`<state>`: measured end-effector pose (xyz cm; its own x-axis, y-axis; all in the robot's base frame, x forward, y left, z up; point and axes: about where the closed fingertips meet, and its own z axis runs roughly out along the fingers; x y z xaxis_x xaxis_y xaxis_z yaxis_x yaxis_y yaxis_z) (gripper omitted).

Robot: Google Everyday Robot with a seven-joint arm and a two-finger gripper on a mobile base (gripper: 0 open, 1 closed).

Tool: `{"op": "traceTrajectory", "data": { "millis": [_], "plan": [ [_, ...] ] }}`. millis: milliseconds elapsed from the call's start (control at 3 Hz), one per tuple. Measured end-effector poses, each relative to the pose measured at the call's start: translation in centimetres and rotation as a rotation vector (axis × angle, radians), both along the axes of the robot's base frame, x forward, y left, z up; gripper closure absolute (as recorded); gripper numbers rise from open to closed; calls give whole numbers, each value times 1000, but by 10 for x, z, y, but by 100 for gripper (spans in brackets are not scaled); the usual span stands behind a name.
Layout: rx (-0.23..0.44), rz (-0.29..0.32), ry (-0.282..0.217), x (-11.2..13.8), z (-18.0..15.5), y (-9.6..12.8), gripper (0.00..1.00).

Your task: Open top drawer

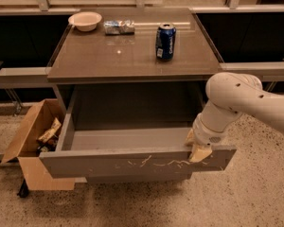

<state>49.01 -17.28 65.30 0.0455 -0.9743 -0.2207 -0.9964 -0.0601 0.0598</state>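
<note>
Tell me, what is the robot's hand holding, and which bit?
The gripper holds the top drawer by the upper edge of its front panel, near the end on the picture's right.

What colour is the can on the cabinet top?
Blue can, camera view; tool at top drawer front, right end.

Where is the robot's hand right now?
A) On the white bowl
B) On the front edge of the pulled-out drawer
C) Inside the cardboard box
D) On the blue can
B: the hand sits on the upper edge of the top drawer, near its right end. The drawer is pulled out, and the blue can stands far off on the counter.
</note>
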Motion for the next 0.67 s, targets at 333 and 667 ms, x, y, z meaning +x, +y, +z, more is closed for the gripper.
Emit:
{"op": "traceTrajectory", "data": {
  "millis": [333,667],
  "plan": [
    [0,0,0,0,0,0,76],
    [0,0,0,0,0,0,53]
  ]
}}
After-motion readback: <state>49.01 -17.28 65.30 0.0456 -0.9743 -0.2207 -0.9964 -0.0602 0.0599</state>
